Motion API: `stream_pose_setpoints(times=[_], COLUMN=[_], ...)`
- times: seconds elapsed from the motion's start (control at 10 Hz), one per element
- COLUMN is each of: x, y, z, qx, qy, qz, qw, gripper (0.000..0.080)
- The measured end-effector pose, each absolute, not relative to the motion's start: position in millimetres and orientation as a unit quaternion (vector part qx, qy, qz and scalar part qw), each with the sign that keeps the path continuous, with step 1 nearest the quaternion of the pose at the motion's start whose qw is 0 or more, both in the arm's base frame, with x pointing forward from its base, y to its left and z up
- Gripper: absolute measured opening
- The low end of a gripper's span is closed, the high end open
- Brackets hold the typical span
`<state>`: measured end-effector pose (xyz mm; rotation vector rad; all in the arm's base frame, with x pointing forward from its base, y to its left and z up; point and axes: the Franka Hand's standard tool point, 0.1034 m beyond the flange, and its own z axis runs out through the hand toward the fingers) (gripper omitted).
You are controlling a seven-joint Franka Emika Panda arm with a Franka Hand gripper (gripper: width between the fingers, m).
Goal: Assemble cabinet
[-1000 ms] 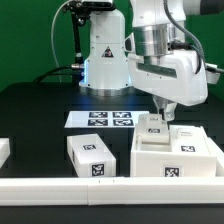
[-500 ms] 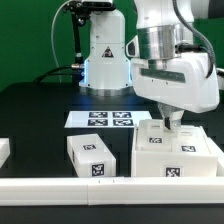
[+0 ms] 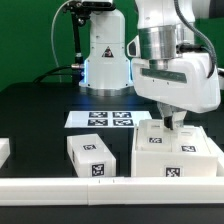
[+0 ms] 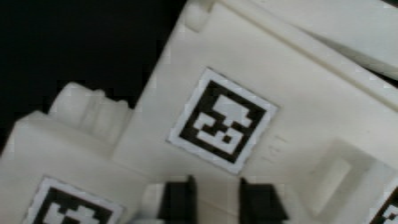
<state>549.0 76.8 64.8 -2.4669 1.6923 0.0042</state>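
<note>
We find the gripper (image 3: pixel 174 121) low over the cabinet (image 3: pixel 172 158)
The cabinet stands in front, on the exterior view's right; dark fingers (image 4: pixel 178 203) straddle a white edge, and we cannot tell whether they clamp it.

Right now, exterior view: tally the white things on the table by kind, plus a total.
cabinet: 1
small tagged block: 1
white part cut off at the exterior view's left edge: 1
marker board: 1
long white bar along the front: 1
Total: 5
</note>
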Motion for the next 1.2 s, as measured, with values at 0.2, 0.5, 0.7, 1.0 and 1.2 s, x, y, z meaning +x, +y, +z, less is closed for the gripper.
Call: stream_pose_setpoints(times=[0.2,0.5,0.7,1.0,1.2], x=[546,557,555,555,555], y=[70,58,56,56,56], z=[68.0,68.7,68.0,67.3,67.2], qx=[-0.819,-0.812,-0.81,-0.81,-0.81], qy=[0.569,0.579,0.582,0.581,0.581], qz=[0.0,-0.006,-0.005,-0.005,-0.005], qw=[0.075,0.075,0.073,0.072,0.072], gripper=[0.0408,0.073,0.0778,0.0797,0.0797])
